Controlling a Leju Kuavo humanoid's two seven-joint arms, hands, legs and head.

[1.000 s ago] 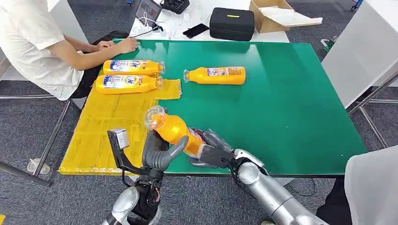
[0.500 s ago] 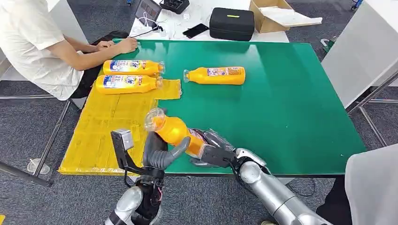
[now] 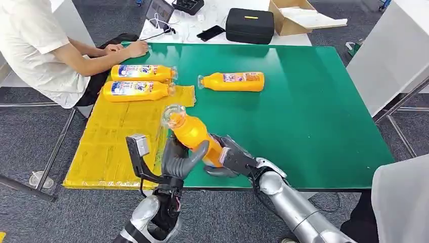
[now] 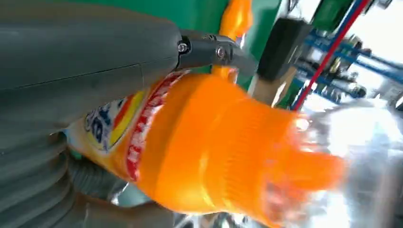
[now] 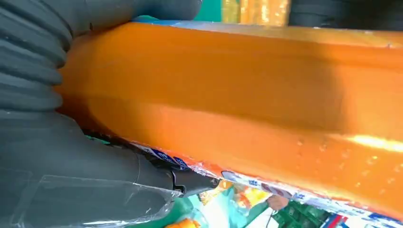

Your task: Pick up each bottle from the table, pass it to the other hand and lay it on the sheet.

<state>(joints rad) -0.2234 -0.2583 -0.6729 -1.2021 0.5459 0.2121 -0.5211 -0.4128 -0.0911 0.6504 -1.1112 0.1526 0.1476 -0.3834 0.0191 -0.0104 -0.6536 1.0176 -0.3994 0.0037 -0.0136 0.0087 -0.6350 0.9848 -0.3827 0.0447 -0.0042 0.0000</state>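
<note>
An orange bottle (image 3: 191,132) with a clear cap is held tilted above the green table's (image 3: 313,121) front edge, cap pointing up and away. My right hand (image 3: 231,160) grips its lower end, and my left hand (image 3: 178,159) wraps its middle, thumb across the front. The left wrist view shows the bottle (image 4: 214,156) under my left hand's thumb (image 4: 85,52). In the right wrist view the bottle (image 5: 237,90) lies in my right hand (image 5: 52,152). Two more bottles (image 3: 143,72) (image 3: 135,90) lie on the yellow sheet (image 3: 116,136). A further bottle (image 3: 233,81) lies on the bare table.
A person (image 3: 35,45) sits at the far left with arms resting on the table corner by the sheet. Behind the table stand a black case (image 3: 249,25), a cardboard box (image 3: 298,15) and a phone (image 3: 211,33). A pale cloth (image 3: 402,200) shows at the lower right.
The held bottle has tipped more upright and shifted slightly right. My left hand has moved right with it and closed tighter round its middle. The right hand keeps its hold.
</note>
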